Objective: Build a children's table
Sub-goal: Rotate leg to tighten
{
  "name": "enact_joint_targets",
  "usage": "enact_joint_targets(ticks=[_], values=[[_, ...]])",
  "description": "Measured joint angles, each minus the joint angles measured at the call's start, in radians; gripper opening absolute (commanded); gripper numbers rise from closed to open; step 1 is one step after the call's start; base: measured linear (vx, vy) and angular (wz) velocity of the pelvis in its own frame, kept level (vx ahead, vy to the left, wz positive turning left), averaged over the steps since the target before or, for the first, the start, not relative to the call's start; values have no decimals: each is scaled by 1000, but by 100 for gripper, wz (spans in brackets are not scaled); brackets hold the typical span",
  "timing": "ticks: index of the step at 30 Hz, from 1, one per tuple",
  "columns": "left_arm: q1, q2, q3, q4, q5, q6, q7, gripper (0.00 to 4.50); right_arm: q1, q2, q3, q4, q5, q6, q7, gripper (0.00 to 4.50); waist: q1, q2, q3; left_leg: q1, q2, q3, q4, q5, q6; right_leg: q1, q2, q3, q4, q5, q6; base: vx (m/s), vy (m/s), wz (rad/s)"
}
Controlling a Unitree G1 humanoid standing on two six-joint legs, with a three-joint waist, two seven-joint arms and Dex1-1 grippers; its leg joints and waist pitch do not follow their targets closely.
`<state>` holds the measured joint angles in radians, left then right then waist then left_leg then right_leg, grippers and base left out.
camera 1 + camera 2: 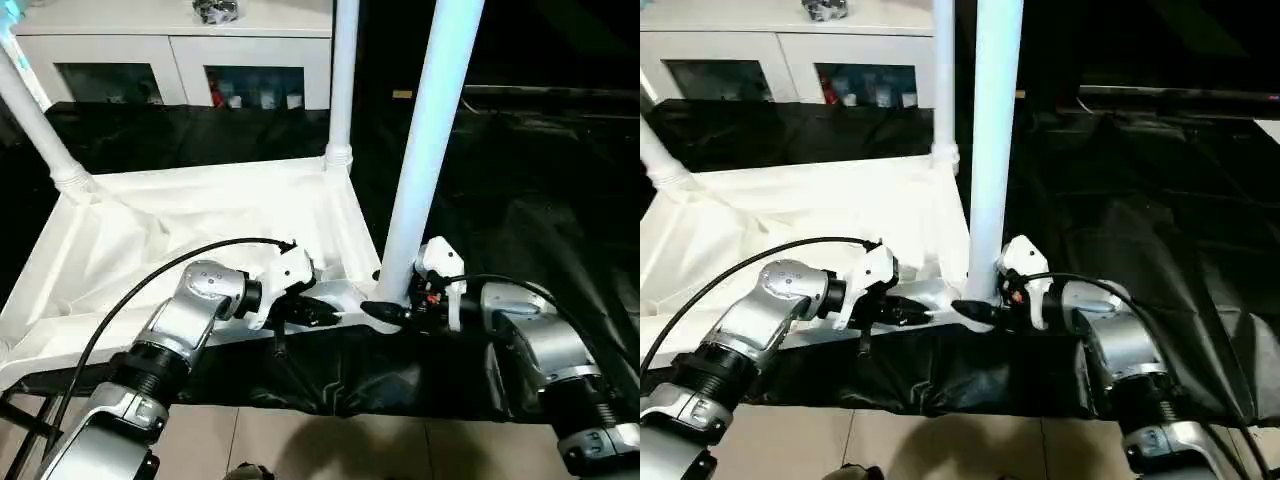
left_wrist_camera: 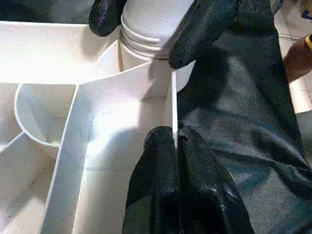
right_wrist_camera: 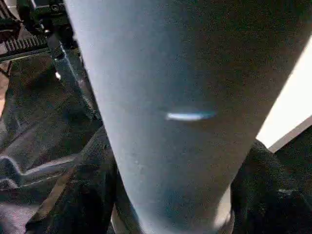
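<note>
The white tabletop (image 1: 200, 230) is seen lying underside up on the black-covered work table (image 1: 520, 200), ribs and corner sockets facing upward. Three white legs are seen standing in its sockets: one at the near right corner (image 1: 425, 150), one at the far right corner (image 1: 343, 80), and one at the far left corner (image 1: 35, 120), the last leaning outward to the left. The left gripper (image 1: 318, 312) is positioned at the tabletop's near edge, just left of the near right corner; in the left wrist view its fingers (image 2: 161, 180) are pressed together on the thin rim wall of the tabletop, which is pinched between them. The right gripper (image 1: 385, 312) is placed at the base of the near right leg, its two black fingers (image 2: 204, 29) set on either side of the leg just above the socket collar, apparently touching it; a firm clamp cannot be confirmed. A white cabinet (image 1: 180, 50) is noted behind the work table.
</note>
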<state>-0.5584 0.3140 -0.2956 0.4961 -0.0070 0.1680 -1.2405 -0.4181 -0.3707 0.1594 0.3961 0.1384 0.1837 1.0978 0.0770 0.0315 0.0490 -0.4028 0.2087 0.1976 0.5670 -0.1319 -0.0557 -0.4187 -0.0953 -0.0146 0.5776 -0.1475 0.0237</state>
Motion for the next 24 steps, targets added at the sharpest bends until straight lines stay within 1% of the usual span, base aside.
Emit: enact_joint_targets(ticks=[6,8,10,12,14,16,18,20,22,24], values=[[3,-3,-1,-2,0,4,7,0,17,-2,-5,-23,2,12,-1,266,7,0,0,0,0,0,0,0,0,0,0,0,0,0,0,0,0,0],[1,-16,-1,3,6,3,37,0,19,2,-16,-17,0,13,-20,266,11,0,0,1,0,0,0,0,0,1,0,1,0,0,0,0,0,0],[-10,-48,4,27,30,3,100,0,14,29,-42,16,-12,7,-91,266,10,0,0,1,-1,0,1,0,0,1,0,1,0,0,0,0,0,0],[-25,-67,6,52,42,3,144,0,2,53,-60,46,-20,4,-154,266,5,0,0,1,-1,-1,1,0,0,1,0,1,0,0,0,0,0,0],[-53,-111,23,105,58,7,255,0,-48,118,-100,129,-41,-3,-305,266,-9,0,0,1,-1,-2,3,0,0,0,0,1,0,0,0,0,0,0],[-76,-153,27,138,72,21,340,0,-79,156,-130,179,-53,-5,-422,266,-19,0,0,0,-2,-3,3,0,0,0,0,1,-1,0,0,0,0,0],[-93,-183,27,160,79,35,396,0,-97,181,-153,214,-57,-15,-501,266,-22,0,0,0,-2,-3,3,0,0,0,-1,0,-1,0,0,0,0,0],[-111,-213,39,188,85,47,458,0,-127,235,-193,262,-59,-27,-616,266,-29,0,0,0,-2,-3,3,0,0,0,-1,1,-1,0,0,0,0,0],[-121,-236,44,202,93,52,501,0,-145,266,-218,289,-58,-38,-697,266,-32,0,0,0,-2,-3,3,0,0,0,-1,0,-1,0,0,0,0,0],[-122,-242,44,202,97,52,513,0,-146,280,-230,294,-58,-49,-726,266,-32,1,0,0,-2,-3,3,0,0,0,-1,1,-1,0,0,0,0,0]])
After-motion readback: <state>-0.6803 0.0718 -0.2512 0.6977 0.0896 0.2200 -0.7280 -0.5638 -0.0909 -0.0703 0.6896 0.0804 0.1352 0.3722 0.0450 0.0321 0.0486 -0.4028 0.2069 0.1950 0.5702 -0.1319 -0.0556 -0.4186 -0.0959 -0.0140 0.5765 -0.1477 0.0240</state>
